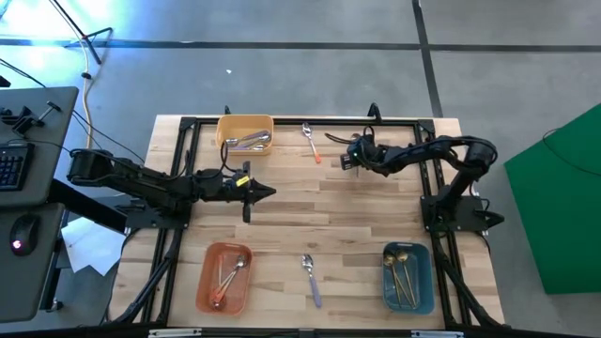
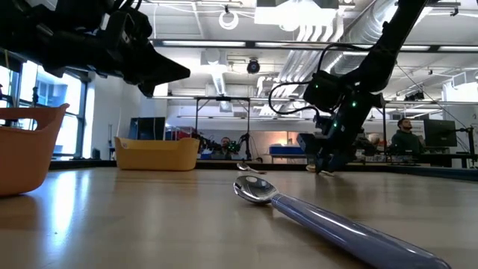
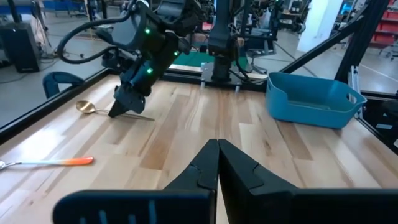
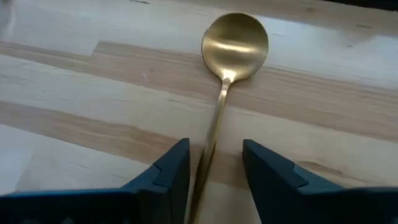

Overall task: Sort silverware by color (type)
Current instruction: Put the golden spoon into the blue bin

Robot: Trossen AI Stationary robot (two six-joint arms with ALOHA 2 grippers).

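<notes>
A gold spoon (image 4: pixel 235 40) lies flat on the wood near the table's far edge, also showing in the left wrist view (image 3: pixel 87 107). My right gripper (image 4: pixel 214 162) is open and low over it, one finger on each side of the handle. An orange-handled spoon (image 1: pixel 311 143) lies to the left of it, and a lavender-handled spoon (image 1: pixel 311 278) lies near the near edge (image 2: pixel 299 209). My left gripper (image 3: pixel 217 152) is shut and empty, raised above the table's middle (image 1: pixel 263 192). My right gripper stands astride the gold spoon's handle (image 4: pixel 211 146), coming from above at a slant, with the fingers pointing along the handle toward the bowl. The handle runs close to one finger (image 4: pixel 171 171); I cannot tell whether it touches. The spoon lies flat on the table.
A yellow bin (image 1: pixel 246 122) with lavender-handled spoons stands at the far edge. An orange bin (image 1: pixel 208 282) with orange-handled spoons stands at the near left. A blue bin (image 1: pixel 424 282) with gold spoons stands at the near right. Black frame rails border the table. People show in the room beyond.
</notes>
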